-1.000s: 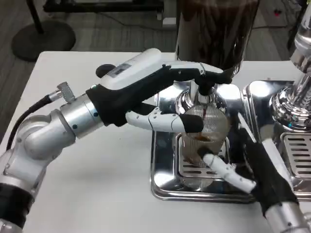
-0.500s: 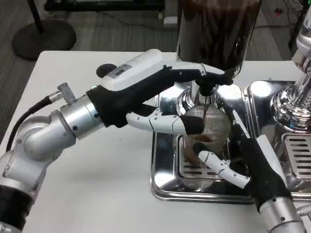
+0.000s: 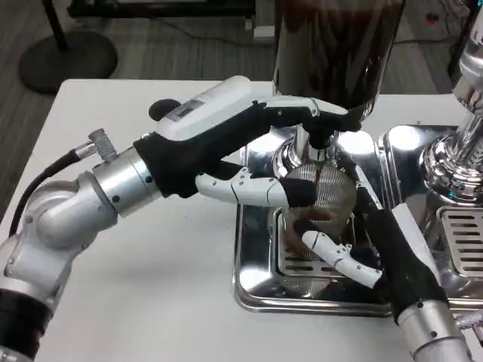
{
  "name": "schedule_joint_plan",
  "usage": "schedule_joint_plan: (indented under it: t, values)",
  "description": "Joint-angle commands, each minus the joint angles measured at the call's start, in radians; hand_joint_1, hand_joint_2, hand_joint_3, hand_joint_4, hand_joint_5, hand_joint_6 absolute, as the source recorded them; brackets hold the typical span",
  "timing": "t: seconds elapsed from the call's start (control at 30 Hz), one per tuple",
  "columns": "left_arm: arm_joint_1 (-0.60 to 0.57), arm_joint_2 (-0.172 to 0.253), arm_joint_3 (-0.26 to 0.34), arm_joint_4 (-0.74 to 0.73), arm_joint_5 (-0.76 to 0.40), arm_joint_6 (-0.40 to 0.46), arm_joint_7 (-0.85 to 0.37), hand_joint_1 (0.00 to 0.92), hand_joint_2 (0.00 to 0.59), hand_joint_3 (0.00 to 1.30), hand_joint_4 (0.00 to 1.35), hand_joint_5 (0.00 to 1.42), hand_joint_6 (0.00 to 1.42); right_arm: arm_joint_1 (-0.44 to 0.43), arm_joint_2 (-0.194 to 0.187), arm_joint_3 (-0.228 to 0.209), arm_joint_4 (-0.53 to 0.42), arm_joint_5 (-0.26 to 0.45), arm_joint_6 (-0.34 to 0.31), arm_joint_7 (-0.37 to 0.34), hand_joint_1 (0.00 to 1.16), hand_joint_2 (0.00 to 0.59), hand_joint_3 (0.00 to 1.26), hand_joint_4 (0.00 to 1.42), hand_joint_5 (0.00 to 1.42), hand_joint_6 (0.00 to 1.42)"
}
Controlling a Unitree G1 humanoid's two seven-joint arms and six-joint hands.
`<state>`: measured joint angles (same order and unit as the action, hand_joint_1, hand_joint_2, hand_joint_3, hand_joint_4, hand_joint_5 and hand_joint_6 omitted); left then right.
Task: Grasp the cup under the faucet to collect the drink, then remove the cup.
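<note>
Standing under the faucet (image 3: 321,139) to catch the drink, the cup (image 3: 317,215) is between the open fingers of the right hand (image 3: 370,253), while the lever is held pressed by the left hand (image 3: 249,143).

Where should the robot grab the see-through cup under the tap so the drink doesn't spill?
Around the cup's ribbed side wall, below the rim, coming from the right, as the right hand does. The cup stands upright on the shiny tray and its open top sits under the tap, so a grip from above is blocked. The left hand reaches the tap from the left.
</note>
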<state>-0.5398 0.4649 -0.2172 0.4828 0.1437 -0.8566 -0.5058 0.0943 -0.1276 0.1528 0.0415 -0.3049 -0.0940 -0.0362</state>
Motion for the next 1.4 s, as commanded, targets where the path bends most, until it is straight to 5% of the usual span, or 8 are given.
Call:
schedule_joint_plan:
  t: [0.03,0.73,1.4]
  values:
    - [0.031,0.018,-0.02,-0.01,0.012,0.003,-0.033,0.0,0.094,0.31,0.28,0.26,0.26,-0.017,0.0,0.006,0.016,-0.008,-0.01,-0.009,0.54,0.181,0.0,0.0,0.0,0.06]
    - [0.036,0.022,-0.018,-0.01,0.016,0.007,-0.026,0.0,0.105,0.32,0.28,0.26,0.26,-0.038,0.004,0.014,0.043,-0.045,-0.006,-0.053,0.64,0.169,0.0,0.0,0.0,0.15]
    - [0.062,0.01,0.103,-0.011,-0.032,0.0,0.065,0.0,0.061,0.23,0.19,0.25,0.3,-0.046,0.008,0.016,0.05,-0.042,-0.005,-0.055,0.63,0.168,0.0,0.0,0.0,0.18]
